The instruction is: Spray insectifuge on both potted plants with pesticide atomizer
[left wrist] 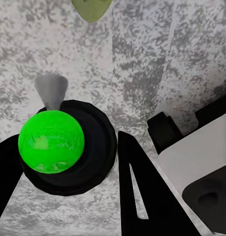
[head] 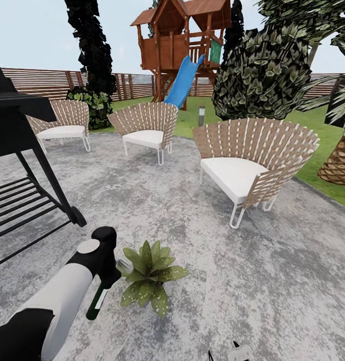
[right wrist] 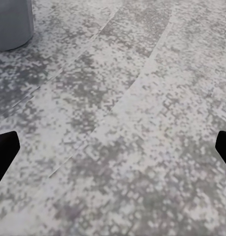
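Observation:
One potted plant (head: 149, 281), a low rosette of broad green leaves, stands on the grey patio close in front of me. My left gripper (head: 106, 278) is shut on the pesticide atomizer (head: 98, 300), a dark green bottle with a white stripe hanging below the hand. Its pale nozzle (head: 124, 265) points at the plant's leaves from just left of them. In the left wrist view the atomizer (left wrist: 51, 141) shows a bright green round top and a grey nozzle cone between my black fingers (left wrist: 142, 196). My right gripper (right wrist: 113, 147) hangs open over bare paving, with a grey pot (right wrist: 12, 22) beyond it.
A black slatted cart (head: 22, 150) stands at the left. Three woven chairs (head: 247, 170) ring the patio's far side. Behind them are lawn, a wooden playhouse (head: 177, 40) with a blue slide, a slat fence and a scaly palm trunk (head: 340, 163) at right.

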### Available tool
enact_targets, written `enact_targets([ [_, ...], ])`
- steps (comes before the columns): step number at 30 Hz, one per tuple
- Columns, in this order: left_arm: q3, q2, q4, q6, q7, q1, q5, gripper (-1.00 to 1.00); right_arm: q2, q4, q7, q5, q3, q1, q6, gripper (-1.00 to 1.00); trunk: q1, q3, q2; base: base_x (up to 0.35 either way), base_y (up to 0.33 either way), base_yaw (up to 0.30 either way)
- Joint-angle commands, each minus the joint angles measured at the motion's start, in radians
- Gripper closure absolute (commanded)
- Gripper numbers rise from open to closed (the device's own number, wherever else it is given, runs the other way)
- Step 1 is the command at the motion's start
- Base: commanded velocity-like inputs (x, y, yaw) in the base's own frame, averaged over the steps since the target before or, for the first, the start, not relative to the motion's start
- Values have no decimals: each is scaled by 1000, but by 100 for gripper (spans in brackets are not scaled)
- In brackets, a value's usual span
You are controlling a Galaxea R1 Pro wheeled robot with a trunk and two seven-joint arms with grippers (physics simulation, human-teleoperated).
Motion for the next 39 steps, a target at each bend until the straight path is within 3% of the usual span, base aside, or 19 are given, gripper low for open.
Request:
enact_targets([
  [1, -1, -3, -2, 11, -10, -2, -10, 100, 0, 1, -10, 10, 2, -1, -1, -100, 0, -1, 0, 1, 1, 0],
  [13, -3, 11, -49, 8, -10, -1, -15, 100, 0, 1, -10, 10, 2, -1, -1, -100, 0, -1, 0, 6, 1, 0],
  [18, -3, 21, -48, 8, -10, 6, -95, 100, 0, 1, -10, 10, 2, -1, -1, -100, 0, -1, 0, 130, 107, 0],
  [21, -3, 21, -45, 9, -9, 8, -114, 100, 0, 1, -10, 10, 2, -1, -1, -100, 0, -1, 0, 27, 24, 0],
  [35, -1, 19, -32, 11, -7, 18, -114, 100, 1, 1, -14, 9, 2, -1, -3, -100, 0, -10, 0, 1, 1, 0],
  [39, 4, 5, -31, 11, -10, 48, -108, 100, 2, 1, -15, 9, 2, -1, -2, -100, 0, -16, 0, 0, 0, 0],
])
